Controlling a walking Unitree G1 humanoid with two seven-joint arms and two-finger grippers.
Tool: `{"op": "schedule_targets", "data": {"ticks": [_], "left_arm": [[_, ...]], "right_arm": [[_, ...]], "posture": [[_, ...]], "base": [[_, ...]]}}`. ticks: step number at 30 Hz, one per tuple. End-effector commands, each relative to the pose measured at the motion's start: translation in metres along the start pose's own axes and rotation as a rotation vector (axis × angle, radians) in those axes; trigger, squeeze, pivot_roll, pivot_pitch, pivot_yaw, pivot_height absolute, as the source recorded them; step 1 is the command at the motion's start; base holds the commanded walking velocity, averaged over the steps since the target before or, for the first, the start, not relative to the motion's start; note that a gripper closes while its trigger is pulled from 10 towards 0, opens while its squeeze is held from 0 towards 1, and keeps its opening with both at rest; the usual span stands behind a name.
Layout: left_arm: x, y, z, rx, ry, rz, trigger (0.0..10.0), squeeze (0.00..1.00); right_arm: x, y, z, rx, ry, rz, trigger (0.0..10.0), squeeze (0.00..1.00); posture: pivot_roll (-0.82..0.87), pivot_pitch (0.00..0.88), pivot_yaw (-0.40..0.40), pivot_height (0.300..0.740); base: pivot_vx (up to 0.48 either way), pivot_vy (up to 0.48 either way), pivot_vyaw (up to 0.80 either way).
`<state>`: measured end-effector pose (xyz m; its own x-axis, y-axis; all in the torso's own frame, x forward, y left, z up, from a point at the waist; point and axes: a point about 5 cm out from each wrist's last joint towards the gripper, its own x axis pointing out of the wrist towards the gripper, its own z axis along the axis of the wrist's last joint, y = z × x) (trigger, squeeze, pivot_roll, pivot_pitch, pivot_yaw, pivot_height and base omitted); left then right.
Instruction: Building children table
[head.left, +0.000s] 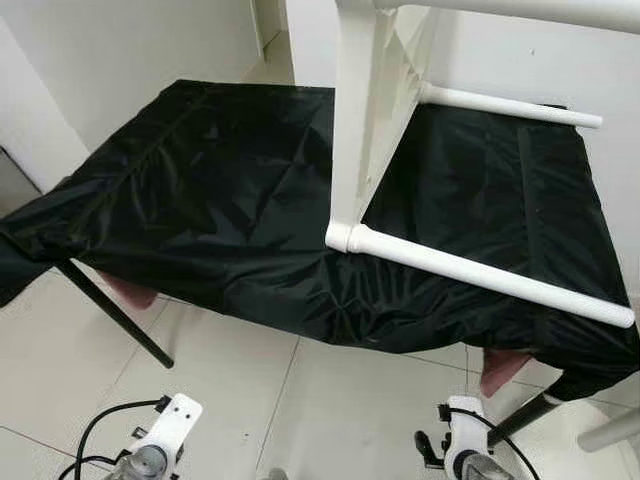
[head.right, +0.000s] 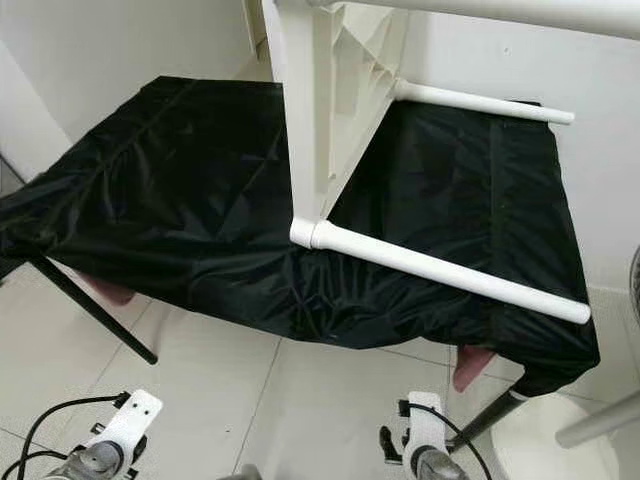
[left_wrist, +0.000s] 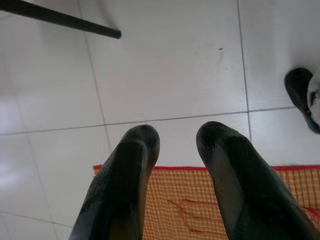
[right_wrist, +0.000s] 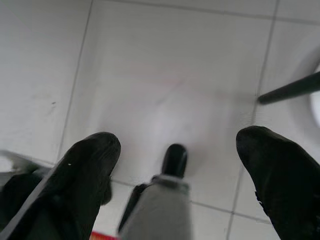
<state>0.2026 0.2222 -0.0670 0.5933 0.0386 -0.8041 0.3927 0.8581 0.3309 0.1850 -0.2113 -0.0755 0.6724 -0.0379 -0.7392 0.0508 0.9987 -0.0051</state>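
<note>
White kids' table (head.left: 375, 120) lies on its side on a black sheet (head.left: 220, 200), tabletop panel standing on edge w/ its ribbed underside showing. Two round white legs stick out toward the robot's right: the near leg (head.left: 490, 275) runs from the panel's lower corner along the sheet to the sheet's right edge, touching the fabric; the far leg (head.left: 510, 105) sits higher up, near the white wall (head.left: 520, 50). A third white tube crosses the top of the head views; can't tell what it joins.

The sheet drapes over a low stand w/ thin black legs: one black leg (head.left: 115, 315) angles down to the floor at the front left, another at the front right. Pinkish bits poke out under the sheet's front edge at both sides; can't tell what they are.

Floor is white tile (head.left: 300, 400).

Both arms hang low, near the bottom edge of the head views, well apart from the table. Left gripper (left_wrist: 177, 137) points down at the tile, fingers a little apart, holding nothing; an orange woven mat (left_wrist: 200, 205) w/ red edge lies below it. Right gripper (right_wrist: 177, 142) also points at the floor, fingers spread wide, holding nothing; a person's dark shoe (right_wrist: 175, 160) shows between them.
</note>
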Motion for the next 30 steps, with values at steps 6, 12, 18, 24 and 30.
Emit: {"op": "schedule_targets", "data": {"ticks": [6,12,18,24,30], "left_arm": [[0.001,-0.003,0.006,-0.040,-0.036,0.001,10.0,0.00],[0.002,-0.016,0.011,-0.086,-0.072,-0.016,10.0,0.00],[0.001,-0.029,0.007,-0.180,-0.085,-0.017,10.0,0.00],[-0.001,-0.032,-0.001,-0.224,-0.058,0.033,10.0,0.00],[-0.001,-0.034,-0.003,-0.160,-0.059,0.093,10.0,0.00]], "right_arm": [[-0.001,0.012,-0.009,-0.026,0.010,0.013,10.0,0.00],[-0.002,0.014,-0.013,-0.041,0.013,0.006,10.0,0.00],[-0.003,0.013,-0.013,-0.086,0.015,0.000,10.0,0.00],[-0.002,0.011,-0.013,-0.071,0.017,-0.032,10.0,0.00],[-0.005,0.012,-0.022,-0.105,0.060,-0.063,10.0,0.00]], "posture": [[0.11,0.003,0.157,0.740],[0.11,0.005,0.103,0.740],[0.11,0.001,0.069,0.740],[0.12,0.000,0.069,0.740],[0.14,0.000,0.034,0.740]], "base": [[0.000,0.000,0.00],[0.000,0.000,0.00],[0.000,0.000,0.00],[0.000,0.000,0.00],[0.000,0.000,0.00]]}}
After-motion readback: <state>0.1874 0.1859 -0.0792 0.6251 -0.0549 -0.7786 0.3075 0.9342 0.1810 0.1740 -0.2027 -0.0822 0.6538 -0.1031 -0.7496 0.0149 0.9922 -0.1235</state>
